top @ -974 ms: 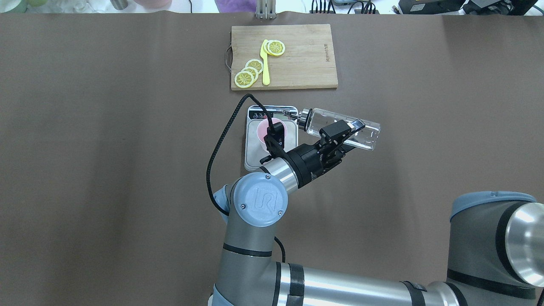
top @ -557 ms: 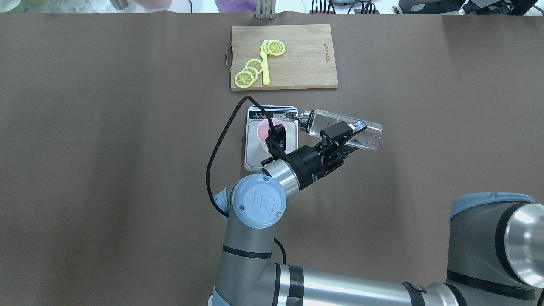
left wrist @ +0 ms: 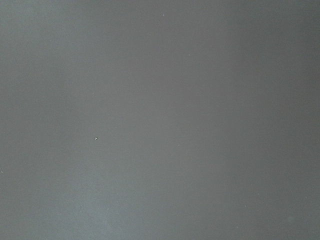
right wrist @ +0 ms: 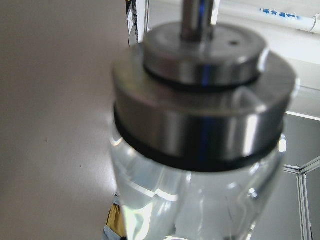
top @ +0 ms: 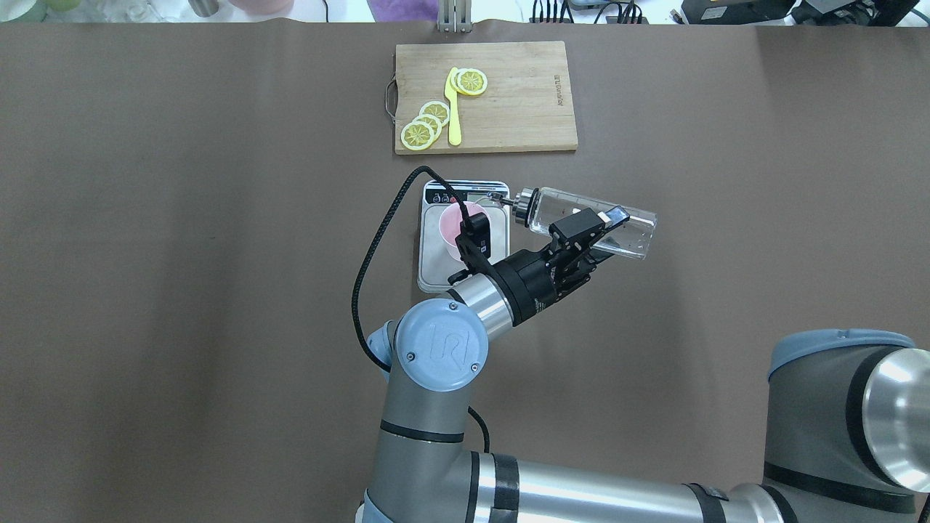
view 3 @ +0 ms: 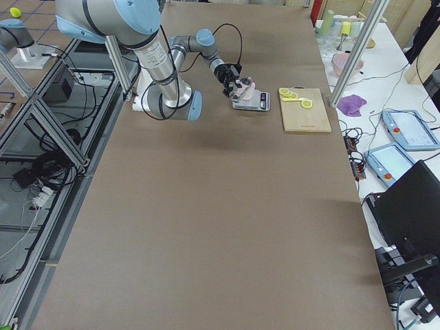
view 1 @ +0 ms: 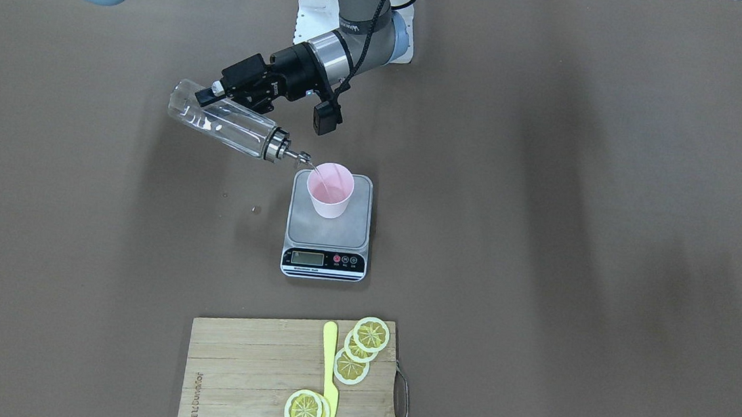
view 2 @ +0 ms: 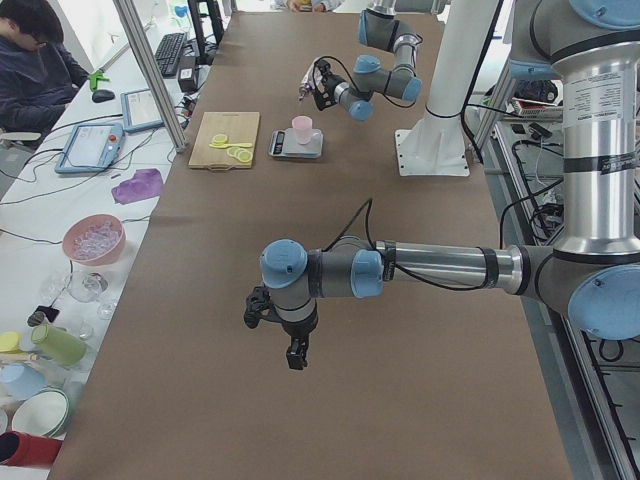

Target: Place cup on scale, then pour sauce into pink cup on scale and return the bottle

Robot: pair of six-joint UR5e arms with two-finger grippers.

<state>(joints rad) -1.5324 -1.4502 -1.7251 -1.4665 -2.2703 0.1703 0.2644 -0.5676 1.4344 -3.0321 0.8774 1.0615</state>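
Pouring step was in hand: right gripper (top: 597,231) gripped the tilted bottle (top: 554,207), spout above the cup (view 1: 329,192) on the scale (view 1: 328,233); left gripper (view 2: 268,308) empty, whether open or closed untellable; next move likely called for righting the bottle.

Worktop (top: 182,254): matt brown sheet, smooth, faintly rippled along the far edge. Bottle (view 1: 229,123): clear glass, glossy, streaked with reflections. Its top (right wrist: 200,130) is brushed silver metal over a black ring. Cup (view 1: 330,191): pale pink, matt, plastic by the look. Scale (view 1: 328,228): satin grey steel platform, glossy black plastic front panel. Board (view 1: 252,381): pale wood in glued strips, matt, with a thin metal handle (view 1: 402,395). Knife (view 1: 328,375): yellow plastic, smooth. Lemon slices (view 1: 372,335): yellow and white, smooth, plastic-looking. Right pincer (top: 596,225): matt black, plastic or coated metal, cannot tell which. Arm (top: 581,494): satin silver metal tubes, smooth pale blue joint caps (top: 439,352), black sheathed cable (top: 370,247).
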